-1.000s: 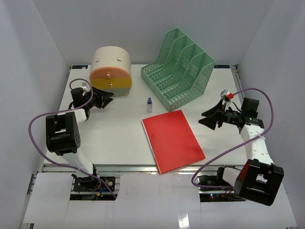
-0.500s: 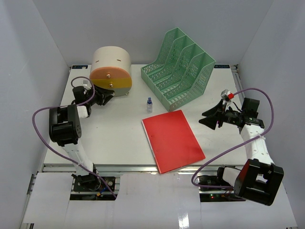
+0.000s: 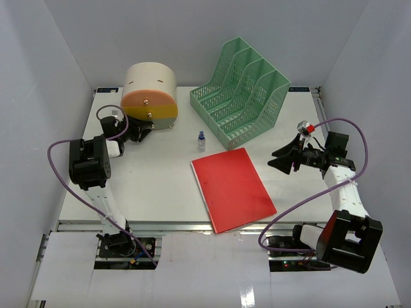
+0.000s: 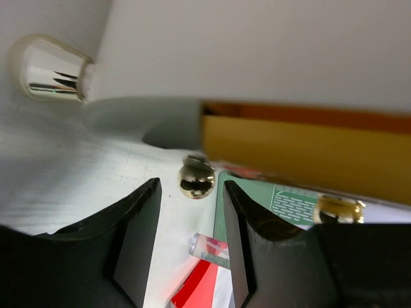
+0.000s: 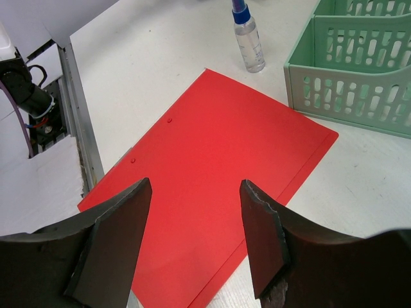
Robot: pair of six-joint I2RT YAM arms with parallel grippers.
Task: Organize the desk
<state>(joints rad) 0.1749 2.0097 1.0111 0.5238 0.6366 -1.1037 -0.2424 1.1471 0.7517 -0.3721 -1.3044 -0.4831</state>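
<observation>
While the left gripper (image 4: 191,196) gapes before a brass knob (image 4: 196,181), the spread right gripper (image 5: 196,192) faces the red folder (image 5: 212,160), a green rack and a small bottle nearby.

Plain walls close the scene on three sides, pale grey-white and matte. The back wall (image 3: 192,38) stands behind the desk (image 3: 160,186). The L wall (image 3: 32,96) and the R wall (image 3: 379,70) come fwd at an angle, so the space looks wider toward the camera. The walls seem to meet the desk edges directly. Light is soft and even. Shadows are faint, and the back wall is a bit darker than the side walls. The desk is white and flat, w/ a metal rail (image 3: 192,226) along the front edge. In front of the rail lie white panels (image 3: 212,269), slightly glossy, w/ a pale reflection near the bottom edge.
</observation>
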